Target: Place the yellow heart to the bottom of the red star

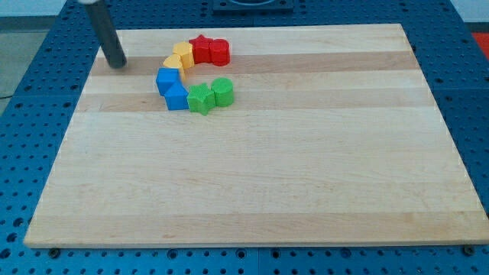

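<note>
My tip (117, 64) rests on the counter (306, 176), left of the blocks. No hand shows. The yellow heart (173, 63) sits left of the red star (200, 49).

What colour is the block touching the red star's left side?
Yellow: the yellow block beside the red star, seen in the camera view.

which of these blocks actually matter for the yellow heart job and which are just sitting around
Part of the job:
- yellow heart, at the arc's upper left
- red star, at the arc's top
- my tip, to the view's left of the blocks, touching none

Just lying about:
- second yellow block
- second red block
- two blue blocks
- two green blocks
</note>
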`<state>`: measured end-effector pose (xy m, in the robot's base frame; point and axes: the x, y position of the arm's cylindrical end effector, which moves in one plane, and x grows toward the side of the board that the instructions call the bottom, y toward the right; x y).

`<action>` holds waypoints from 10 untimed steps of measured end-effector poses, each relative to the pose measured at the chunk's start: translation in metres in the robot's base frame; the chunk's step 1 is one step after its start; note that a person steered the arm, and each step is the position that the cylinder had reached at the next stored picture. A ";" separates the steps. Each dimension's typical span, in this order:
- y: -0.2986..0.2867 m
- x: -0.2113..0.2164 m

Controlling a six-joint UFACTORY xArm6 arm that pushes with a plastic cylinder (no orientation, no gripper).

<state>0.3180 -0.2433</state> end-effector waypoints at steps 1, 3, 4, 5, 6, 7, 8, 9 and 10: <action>0.033 0.016; 0.054 -0.017; 0.070 -0.021; 0.069 -0.010; 0.072 0.011; 0.103 0.011; 0.126 0.009; 0.119 0.007; 0.103 0.006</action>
<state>0.3242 -0.1405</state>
